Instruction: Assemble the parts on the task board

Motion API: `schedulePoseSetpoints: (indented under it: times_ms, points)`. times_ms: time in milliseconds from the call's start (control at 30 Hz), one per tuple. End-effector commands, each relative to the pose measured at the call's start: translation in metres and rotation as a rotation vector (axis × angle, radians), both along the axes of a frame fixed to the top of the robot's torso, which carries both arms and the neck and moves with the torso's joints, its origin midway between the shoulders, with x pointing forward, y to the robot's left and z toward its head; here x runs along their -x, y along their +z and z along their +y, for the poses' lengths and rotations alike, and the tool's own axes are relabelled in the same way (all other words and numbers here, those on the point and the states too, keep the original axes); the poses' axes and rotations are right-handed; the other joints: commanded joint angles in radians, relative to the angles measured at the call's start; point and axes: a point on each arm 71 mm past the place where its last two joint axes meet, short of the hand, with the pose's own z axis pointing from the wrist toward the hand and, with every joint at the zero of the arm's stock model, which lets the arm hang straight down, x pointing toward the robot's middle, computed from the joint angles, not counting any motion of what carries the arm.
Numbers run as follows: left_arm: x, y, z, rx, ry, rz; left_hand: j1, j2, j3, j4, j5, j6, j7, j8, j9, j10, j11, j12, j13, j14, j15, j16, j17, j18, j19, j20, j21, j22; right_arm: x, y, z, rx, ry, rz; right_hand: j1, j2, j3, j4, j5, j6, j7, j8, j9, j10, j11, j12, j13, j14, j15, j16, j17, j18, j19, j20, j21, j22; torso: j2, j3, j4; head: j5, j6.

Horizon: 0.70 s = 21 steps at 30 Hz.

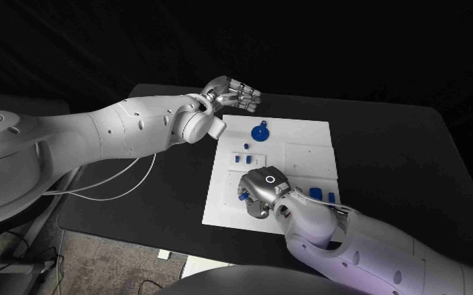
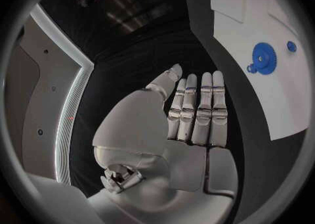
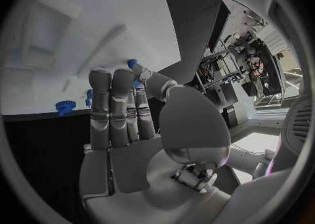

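**White board on a black table, one hand over its near edge**

The black table [image 1: 394, 151] carries the white task board [image 1: 296, 151] at its middle, long side running away from the robot. Beyond the table's far edge the room is dark. The floor beside the table's near left corner is grey and speckled, with a white cable [image 1: 118, 179] looping down from the left arm.

On the board's far part lies a blue gear [image 1: 260, 133], flat, with a small blue knob touching its rim. The left wrist view shows the same gear [image 2: 264, 58] and a separate small blue part [image 2: 291, 46] near it on the white surface. Nearer the middle stand small blue parts [image 1: 243, 160], and two more blue parts [image 1: 321, 193] sit toward the board's near right edge, just beside the right arm.

The left hand [image 1: 232, 95] hangs above the table just off the board's far left corner. Its fingers [image 2: 197, 108] lie straight and side by side, the palm bare, nothing held.

The right hand [image 1: 260, 191] is over the board's near left part, fingers bent downward. A blue part [image 1: 242, 199] shows at its fingertips; in the right wrist view blue [image 3: 133, 64] peeks out past the fingers [image 3: 112, 103], but I cannot tell whether the hand holds it or merely touches it.
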Motion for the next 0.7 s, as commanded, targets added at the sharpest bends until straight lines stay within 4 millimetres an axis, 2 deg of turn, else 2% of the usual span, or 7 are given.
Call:
schedulePoseSetpoints:
  times_ms: [33, 133, 700]
  points:
    - [0.0, 0.001, -0.002, 0.009, -0.014, -0.003, 0.002, 0.004, -0.001, 0.005, 0.006, -0.006, -0.002, -0.003, 0.001, -0.008, 0.001, -0.004, -0.002, -0.002, 0.004, -0.005, -0.001, 0.003, -0.002, 0.002, -0.002, -0.001, 0.001, -0.003, 0.001, 0.042, 0.003, 0.0, 0.0, 0.004, 0.007, 0.0, 0.006, 0.01, 0.002, 0.003, 0.002, 0.03, -0.025, 0.004, 0.001, -0.002, -0.008, -0.004, 0.001, 0.016, 0.043, -0.007, 0.002, 0.042, 0.0, -0.001, -0.0005, 0.0, 0.0]
    - [0.0, 0.001, -0.002, 0.009, -0.014, -0.002, 0.002, 0.004, -0.001, 0.005, 0.006, -0.006, -0.002, -0.003, 0.001, -0.008, 0.001, -0.004, -0.002, -0.002, 0.004, -0.005, -0.001, 0.003, -0.002, 0.002, -0.002, -0.001, 0.0, -0.003, 0.003, 0.055, 0.003, 0.002, -0.001, 0.004, 0.007, 0.002, 0.006, 0.01, 0.002, 0.003, 0.002, 0.03, -0.025, 0.004, 0.001, -0.002, -0.007, -0.004, 0.001, 0.016, 0.042, -0.007, -0.001, 0.042, -0.001, -0.0018, -0.0018, 0.0, 0.0]
    - [0.0, 0.001, -0.005, 0.01, -0.021, 0.002, 0.002, 0.004, -0.001, 0.005, 0.006, -0.006, -0.002, -0.003, 0.001, -0.008, 0.001, -0.004, -0.002, -0.002, 0.004, -0.005, -0.001, 0.003, -0.002, 0.002, -0.002, -0.001, -0.004, -0.006, 0.017, 0.08, 0.01, 0.016, 0.0, -0.003, 0.007, 0.001, 0.008, -0.007, 0.008, 0.002, 0.0, 0.01, -0.018, 0.003, 0.001, -0.004, -0.003, -0.01, -0.003, 0.019, 0.039, -0.003, -0.028, 0.038, 0.0, -0.0006, 0.0001, 0.0, -0.004]
